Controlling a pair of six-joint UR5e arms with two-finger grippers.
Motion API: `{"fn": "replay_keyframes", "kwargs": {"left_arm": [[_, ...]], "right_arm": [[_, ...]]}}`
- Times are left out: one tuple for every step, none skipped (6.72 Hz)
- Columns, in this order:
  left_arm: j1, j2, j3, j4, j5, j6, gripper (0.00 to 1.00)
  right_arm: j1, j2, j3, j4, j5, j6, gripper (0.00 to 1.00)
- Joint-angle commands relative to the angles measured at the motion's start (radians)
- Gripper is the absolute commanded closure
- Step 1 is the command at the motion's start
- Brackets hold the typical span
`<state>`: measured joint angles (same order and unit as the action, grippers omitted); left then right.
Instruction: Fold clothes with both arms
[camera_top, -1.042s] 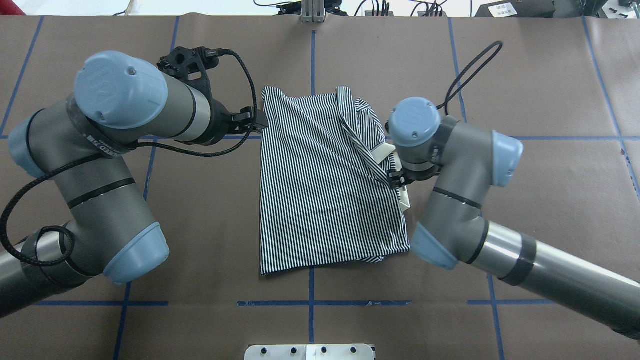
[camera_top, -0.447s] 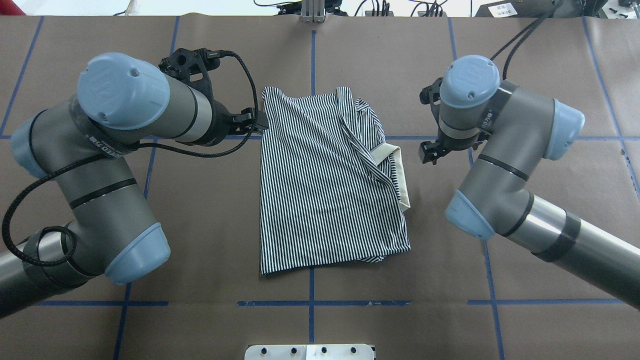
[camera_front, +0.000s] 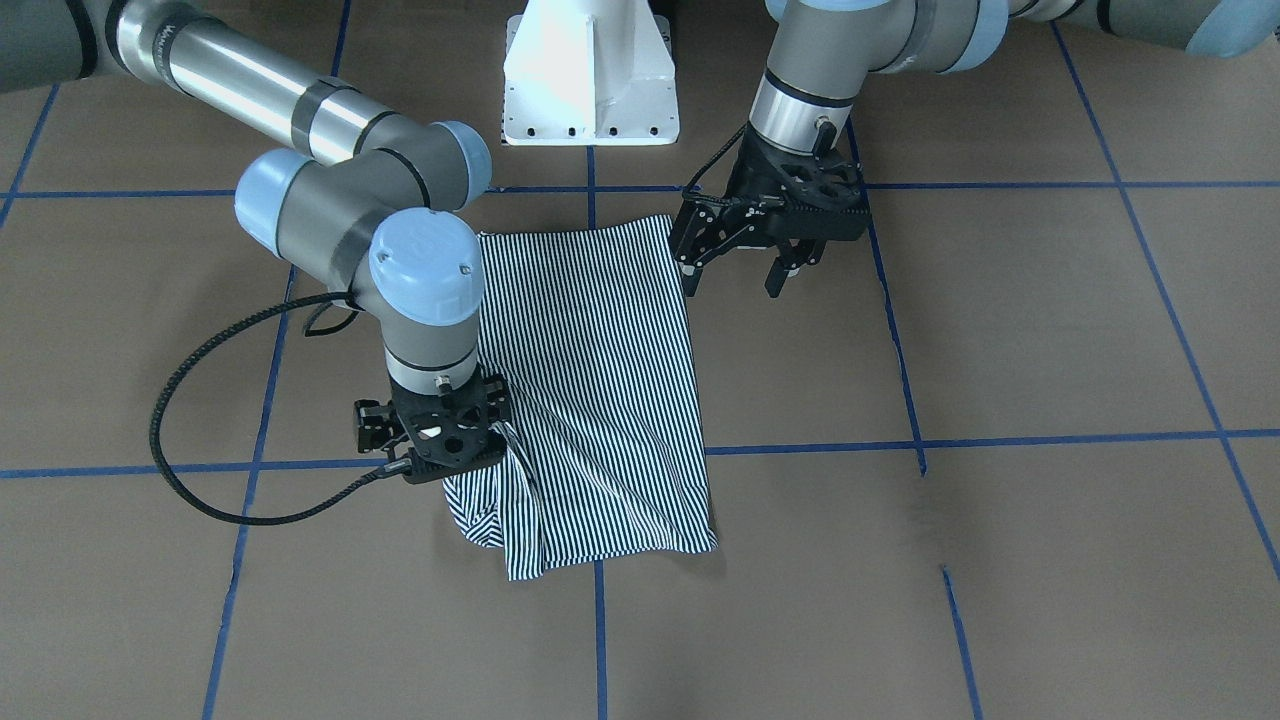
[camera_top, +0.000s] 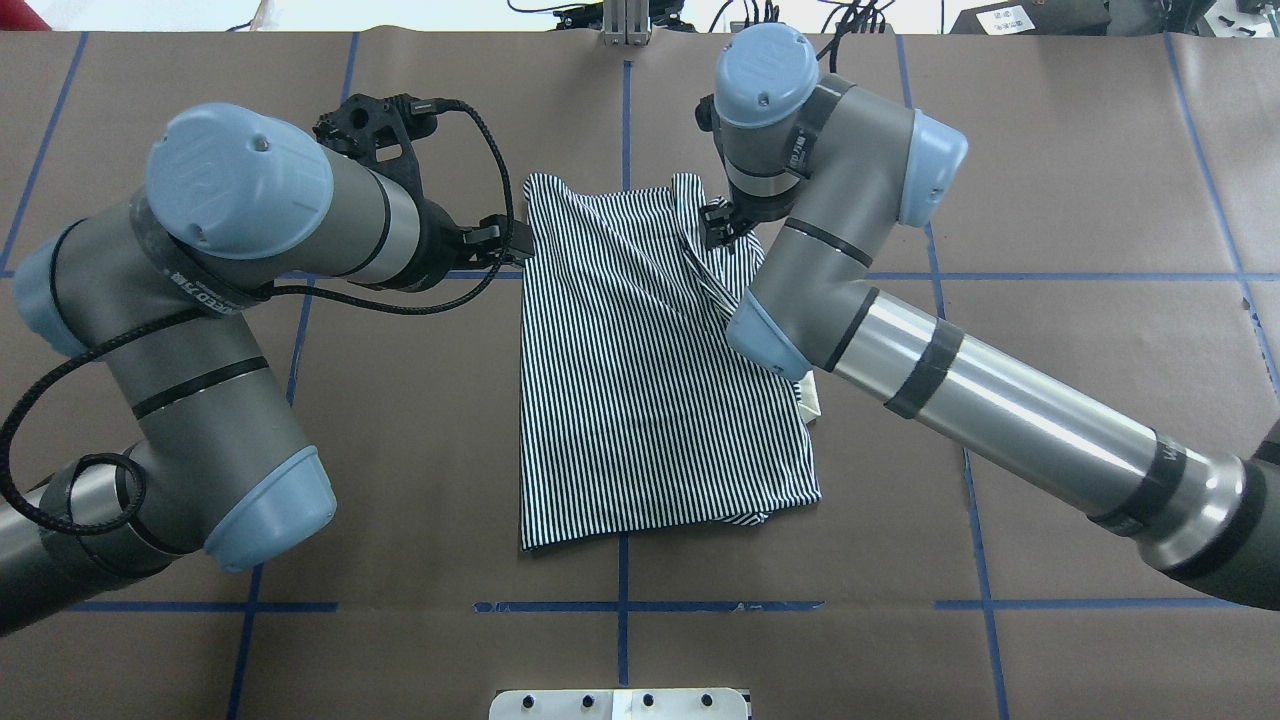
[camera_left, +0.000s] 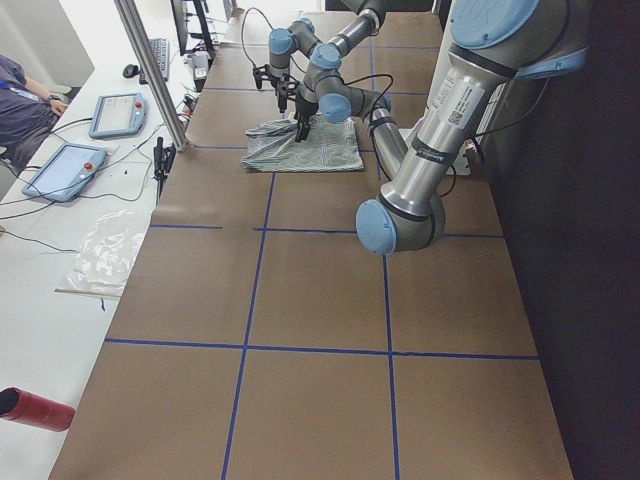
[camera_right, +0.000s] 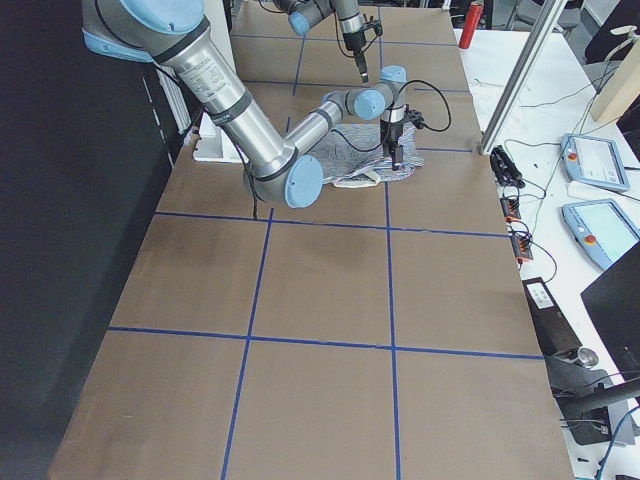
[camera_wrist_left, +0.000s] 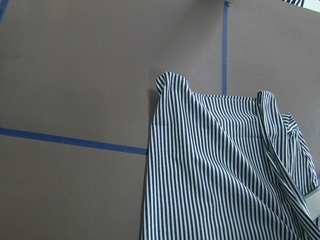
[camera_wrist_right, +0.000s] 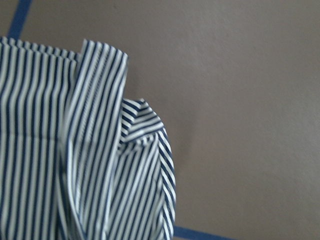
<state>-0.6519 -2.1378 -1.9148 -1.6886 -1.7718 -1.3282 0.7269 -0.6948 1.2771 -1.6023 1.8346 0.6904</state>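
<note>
The striped shirt (camera_top: 640, 420) is lying on the table (camera_top: 400, 450) with the right gripper (camera_top: 716, 228) hanging over its bunched far corner, jaws hidden, and the left gripper (camera_front: 732, 286) sitting, jaws spread, beside the other.

Seen from overhead, the table (camera_top: 400, 420) was covered in brown paper and crossed by blue tape lines (camera_top: 622, 640) forming a grid. A striped polo shirt (camera_top: 640, 400) lay folded at its middle, its cream collar (camera_top: 812, 398) poking out at three o'clock. A white base plate (camera_top: 620, 703) sat at six o'clock.
</note>
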Motion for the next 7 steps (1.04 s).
{"fn": "replay_keyframes", "kwargs": {"left_arm": [[-0.003,0.001,-0.001,0.001,0.0,0.003,0.0],[-0.006,0.002,-0.001,0.001,-0.002,0.003,0.0],[-0.006,0.001,-0.004,0.003,-0.002,0.003,0.0],[-0.006,0.002,-0.006,0.001,-0.012,0.003,0.0],[-0.006,0.002,-0.006,0.001,-0.012,0.003,0.0],[-0.006,0.002,-0.006,0.001,-0.012,0.003,0.0],[-0.006,0.002,-0.006,0.001,-0.012,0.003,0.0]], "right_arm": [[-0.021,0.08,-0.128,0.061,-0.002,0.012,0.0],[-0.03,0.095,-0.149,0.061,-0.002,0.012,0.0],[-0.047,0.1,-0.168,0.061,-0.003,0.011,0.0],[-0.052,0.101,-0.189,0.061,-0.006,0.011,0.0],[-0.06,0.1,-0.208,0.061,-0.017,0.008,0.0],[-0.061,0.1,-0.211,0.061,-0.018,0.006,0.0],[-0.063,0.098,-0.22,0.061,-0.018,0.005,0.0]]}}
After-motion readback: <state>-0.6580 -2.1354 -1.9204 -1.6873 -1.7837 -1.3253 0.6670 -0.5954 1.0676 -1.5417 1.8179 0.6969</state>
